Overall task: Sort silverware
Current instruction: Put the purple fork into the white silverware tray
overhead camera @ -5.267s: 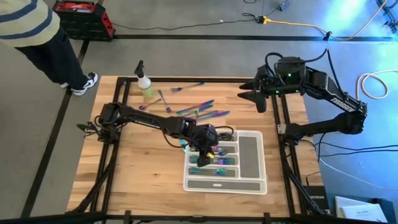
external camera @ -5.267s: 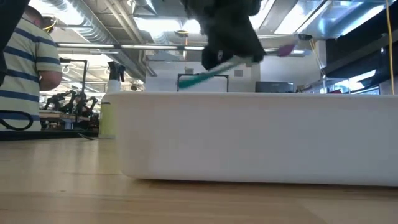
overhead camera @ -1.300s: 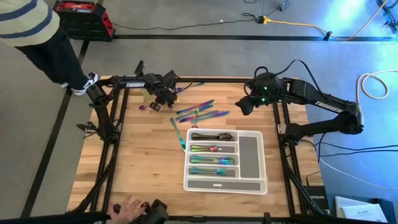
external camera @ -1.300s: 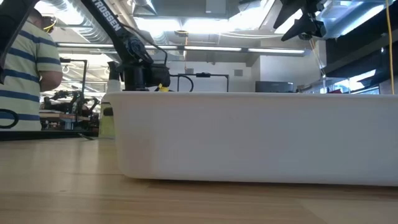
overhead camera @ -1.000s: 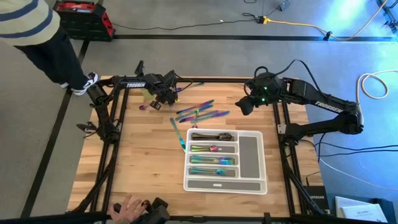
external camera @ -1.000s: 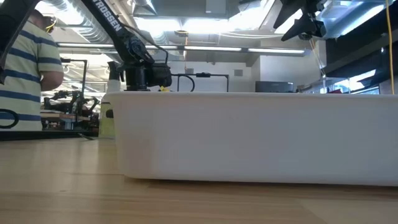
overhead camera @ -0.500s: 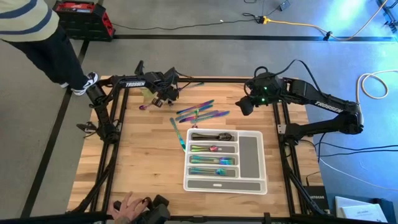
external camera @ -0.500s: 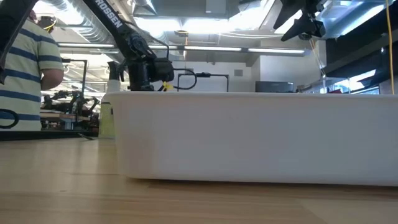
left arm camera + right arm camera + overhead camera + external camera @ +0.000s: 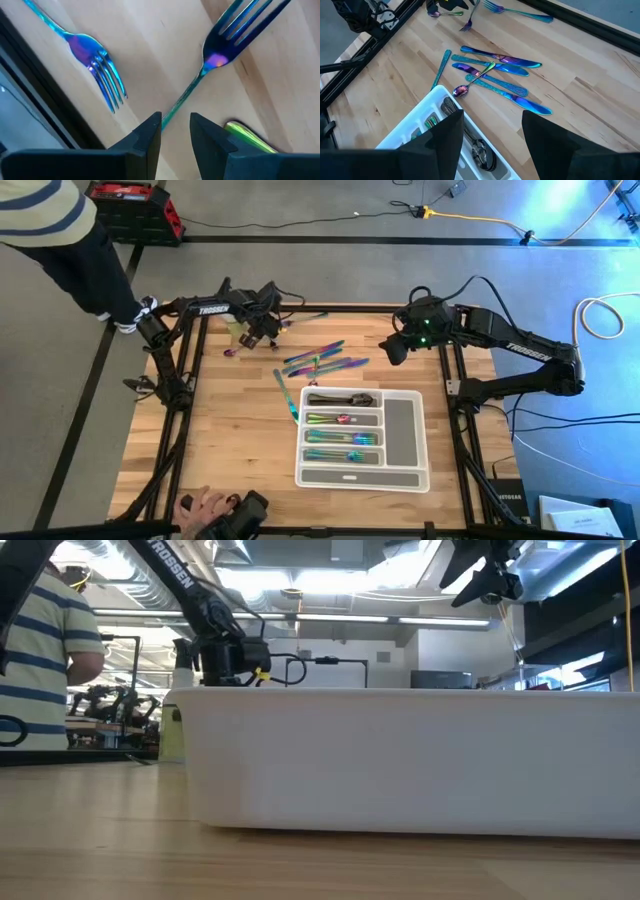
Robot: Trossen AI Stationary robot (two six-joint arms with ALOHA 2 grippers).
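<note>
Near the table's far left corner my left gripper (image 9: 264,332) is part open over an iridescent fork (image 9: 235,30). A second fork (image 9: 95,70) lies flat by the table's far edge, and a purple spoon (image 9: 232,351) lies close by. Loose knives and a spoon (image 9: 325,361) lie in the middle of the far half. More silverware rests in the compartments of the white tray (image 9: 400,470). My right gripper (image 9: 492,145) hangs open, high over the far right of the table. My left gripper hovers over the fork's slim handle (image 9: 181,102) with its two fingers, which come steeply from above. The fork is below the fingers. I cannot tell whether the tines touch the wood.
A yellow-green spray bottle (image 9: 236,322) stands beside the left gripper at the far left. A teal piece (image 9: 286,393) lies just left of the tray. A person (image 9: 60,240) stands beyond the far left corner; a hand (image 9: 205,508) holds a dark object at the near edge.
My left gripper, now part open, has swung from the tray to the table's far left corner and come down lower. The hand at the near edge has newly appeared.
</note>
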